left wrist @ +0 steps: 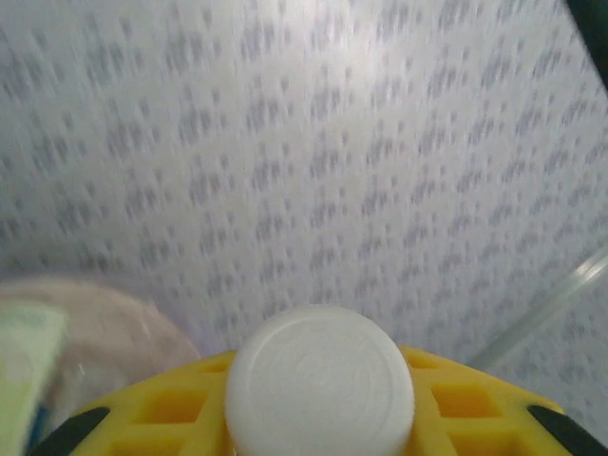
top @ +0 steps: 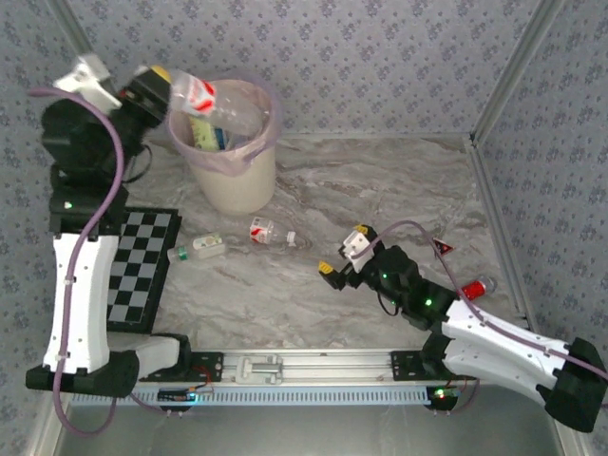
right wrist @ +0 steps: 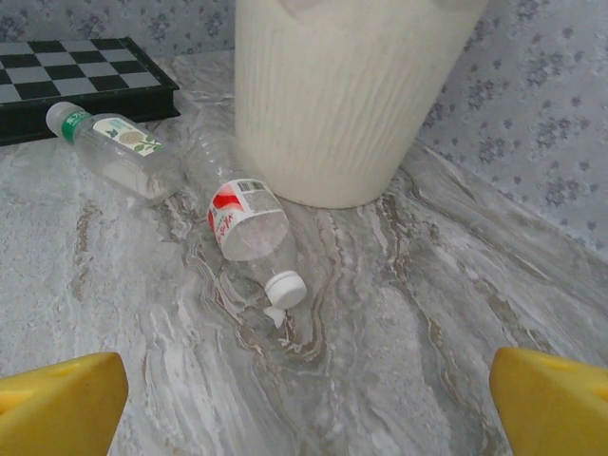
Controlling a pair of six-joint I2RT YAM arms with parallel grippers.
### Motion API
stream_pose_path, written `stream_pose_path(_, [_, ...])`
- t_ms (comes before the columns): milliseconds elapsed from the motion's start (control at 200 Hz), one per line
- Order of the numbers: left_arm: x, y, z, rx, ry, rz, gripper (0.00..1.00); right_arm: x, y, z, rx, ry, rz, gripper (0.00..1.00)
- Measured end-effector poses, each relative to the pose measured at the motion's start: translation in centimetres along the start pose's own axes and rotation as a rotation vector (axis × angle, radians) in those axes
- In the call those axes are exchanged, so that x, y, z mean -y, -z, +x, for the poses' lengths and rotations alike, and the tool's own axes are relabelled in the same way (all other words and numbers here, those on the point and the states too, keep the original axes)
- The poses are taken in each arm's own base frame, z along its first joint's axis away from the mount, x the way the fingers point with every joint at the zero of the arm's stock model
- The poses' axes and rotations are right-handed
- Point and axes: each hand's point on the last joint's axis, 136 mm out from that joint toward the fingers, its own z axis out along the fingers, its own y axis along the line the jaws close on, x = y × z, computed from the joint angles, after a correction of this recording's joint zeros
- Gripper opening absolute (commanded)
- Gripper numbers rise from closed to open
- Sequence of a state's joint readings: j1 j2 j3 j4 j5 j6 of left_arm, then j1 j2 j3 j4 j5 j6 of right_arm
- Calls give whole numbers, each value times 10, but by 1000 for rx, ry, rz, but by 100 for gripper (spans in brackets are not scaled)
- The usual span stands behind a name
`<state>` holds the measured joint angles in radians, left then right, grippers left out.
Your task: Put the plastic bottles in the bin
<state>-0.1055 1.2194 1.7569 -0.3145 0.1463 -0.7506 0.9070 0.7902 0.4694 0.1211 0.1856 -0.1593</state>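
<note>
While my left gripper (top: 152, 90) clamps a red-and-white-labelled bottle (top: 204, 100) above the bin (top: 233, 185), my right gripper (top: 343, 251) is empty.
I see the bin toward the table's (top: 380, 190) far-left corner; the right jaws gape wide mid-table, and a second red-labelled bottle (top: 267, 233) and a green-capped bottle (top: 201, 247) lie on their sides just nearer than the bin.

Desk (top: 399, 185) right of bin (top: 233, 180): open; before bin: red-label bottle (top: 269, 233), green-cap bottle (top: 200, 248), lying; chessboard (top: 138, 271) at left.
</note>
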Motion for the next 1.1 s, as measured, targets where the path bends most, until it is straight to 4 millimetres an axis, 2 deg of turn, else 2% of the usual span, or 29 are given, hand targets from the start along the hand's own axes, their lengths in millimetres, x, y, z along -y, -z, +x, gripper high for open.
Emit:
stream_pose_path(120, [-15, -17, -30, 75, -32, -60, 0, 6, 12, 7, -22, -24, 28, 100])
stream_pose_path(220, [-36, -46, -31, 79, -51, -112, 0, 11, 21, 10, -33, -41, 46, 100])
stream_pose_path(420, [-114, -144, 13, -49, -129, -252, 0, 13, 37, 19, -65, -71, 61, 100])
stream_pose_path(490, [-140, -168, 28, -98, -176, -297, 0, 14, 43, 22, -74, -78, 64, 100])
stream_pose_path(565, [-156, -186, 40, -134, -217, -320, 0, 14, 50, 23, -73, -85, 67, 100])
stream_pose_path(645, [-153, -196, 47, -147, -267, -305, 0, 15, 55, 25, -76, -88, 72, 100])
stream_pose_path(815, [-114, -202, 64, -177, -437, -257, 0, 19, 60, 30, -93, -94, 90, 100])
stream_pose_path(980, [-95, -220, 102, -235, -589, -243, 0, 17, 61, 35, -112, -96, 87, 100])
stream_pose_path(1099, [-92, -226, 130, -288, -641, -240, 0, 17, 61, 35, -113, -95, 86, 100])
